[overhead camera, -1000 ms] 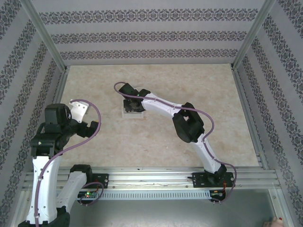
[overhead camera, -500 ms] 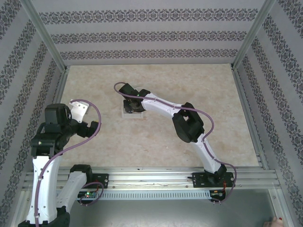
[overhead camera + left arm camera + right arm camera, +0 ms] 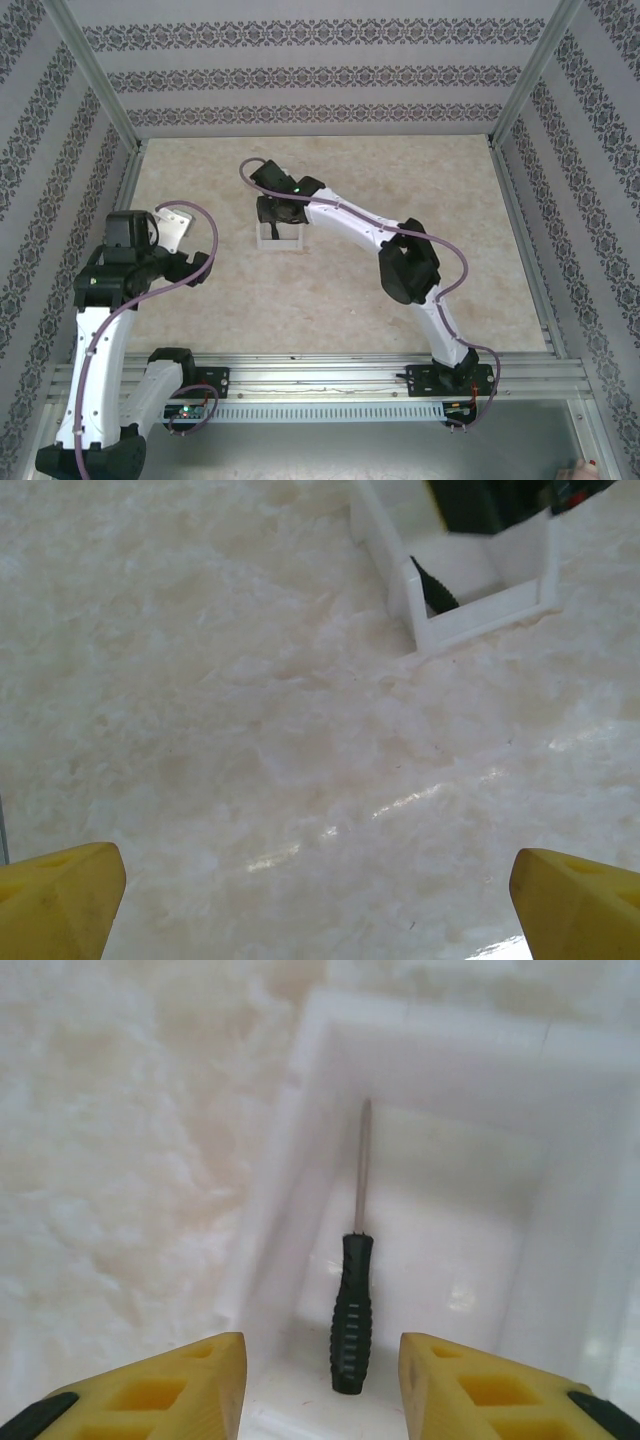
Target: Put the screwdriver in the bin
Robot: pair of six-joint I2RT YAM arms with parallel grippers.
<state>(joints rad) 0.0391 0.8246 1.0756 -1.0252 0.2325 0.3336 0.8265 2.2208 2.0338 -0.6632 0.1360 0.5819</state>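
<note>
The screwdriver [image 3: 352, 1310] lies flat on the floor of the white bin [image 3: 575, 1260], black ribbed handle toward me, thin shaft pointing away. My right gripper [image 3: 322, 1385] hovers open just above it, yellow fingers on either side of the handle, not touching it. In the top view the right gripper [image 3: 278, 212] hangs over the bin [image 3: 279, 242] near the table's middle. From the left wrist, the bin [image 3: 480, 605] sits at the upper right with the screwdriver handle [image 3: 432, 586] dark inside. My left gripper [image 3: 320, 900] is open, well short of the bin.
The beige marbled tabletop [image 3: 330, 290] surrounds the bin. Patterned walls with metal frame posts [image 3: 520, 180] enclose the workspace. A metal rail [image 3: 320, 370] runs along the near edge by the arm bases.
The right gripper has lifted off the bin and drawn slightly back, so more of the bin shows. The left arm has shifted a little forward and right.
</note>
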